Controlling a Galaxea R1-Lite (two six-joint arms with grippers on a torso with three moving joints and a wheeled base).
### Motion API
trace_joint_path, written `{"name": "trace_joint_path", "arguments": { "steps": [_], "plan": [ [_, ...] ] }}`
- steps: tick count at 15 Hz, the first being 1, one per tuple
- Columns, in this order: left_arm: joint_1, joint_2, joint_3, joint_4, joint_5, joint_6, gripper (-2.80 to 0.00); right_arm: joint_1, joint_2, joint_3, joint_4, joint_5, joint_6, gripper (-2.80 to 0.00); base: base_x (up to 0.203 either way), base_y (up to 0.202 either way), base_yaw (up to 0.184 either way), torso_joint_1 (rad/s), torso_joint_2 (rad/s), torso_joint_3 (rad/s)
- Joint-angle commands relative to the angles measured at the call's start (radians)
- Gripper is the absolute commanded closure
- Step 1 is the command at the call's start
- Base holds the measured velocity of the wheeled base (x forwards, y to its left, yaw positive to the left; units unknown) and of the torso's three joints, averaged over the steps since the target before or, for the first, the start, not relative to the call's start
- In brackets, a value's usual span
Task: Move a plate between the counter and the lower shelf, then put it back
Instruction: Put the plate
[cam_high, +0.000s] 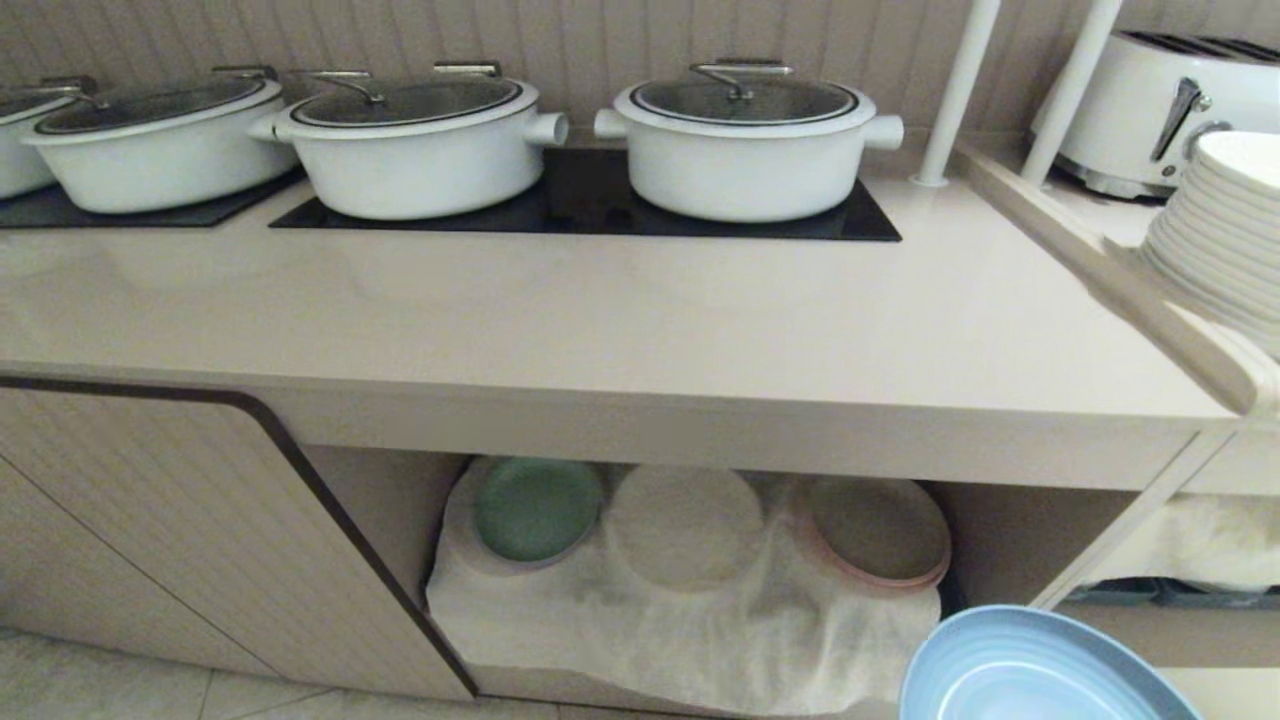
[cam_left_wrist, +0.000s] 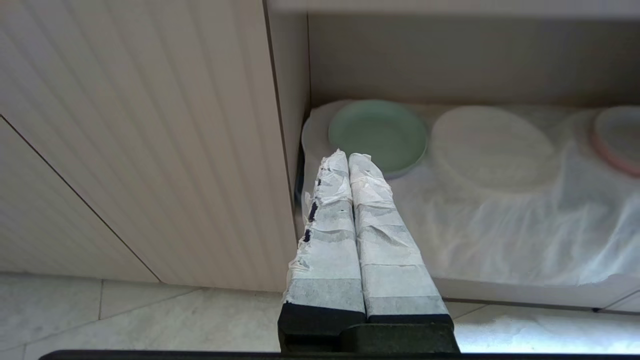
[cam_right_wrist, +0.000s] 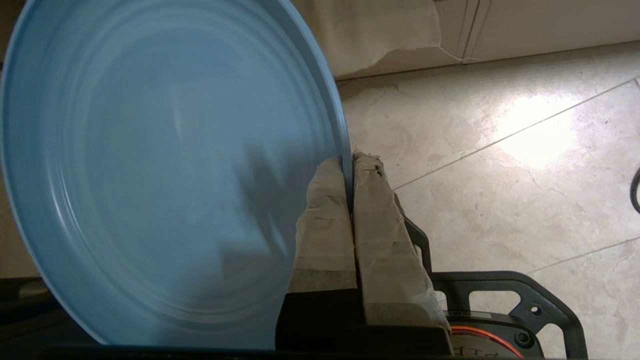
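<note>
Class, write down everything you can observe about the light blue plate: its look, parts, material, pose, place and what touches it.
The round, light blue, matte plastic-looking plate has a low raised rim and faint concentric rings across its face. It is off the glossy beige counter and outside the cloth-lined lower shelf, held in the air low on the robot's right, in front of the shelf. The right gripper is shut on its rim; nothing else touches it.

Head view downward over counter (cam_high: 640, 330); left wrist low, sharing shelf (cam_left_wrist: 500, 240).
</note>
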Motion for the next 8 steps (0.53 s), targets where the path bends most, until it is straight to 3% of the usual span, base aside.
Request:
{"name": "trace_joint_path", "arguments": {
  "steps": [1,8],
  "plan": [
    [0.000,0.000,0.000,0.000,0.000,0.000,0.00,0.000,0.010,-0.008,0.000,0.000,0.003,0.00,0.000,0.000,0.000,0.237,-0.53,-0.291],
    [0.000,0.000,0.000,0.000,0.000,0.000,0.00,0.000,0.010,-0.025,0.005,0.002,0.001,0.00,0.000,0.000,0.000,0.261,-0.55,-0.298]
  ]
}}
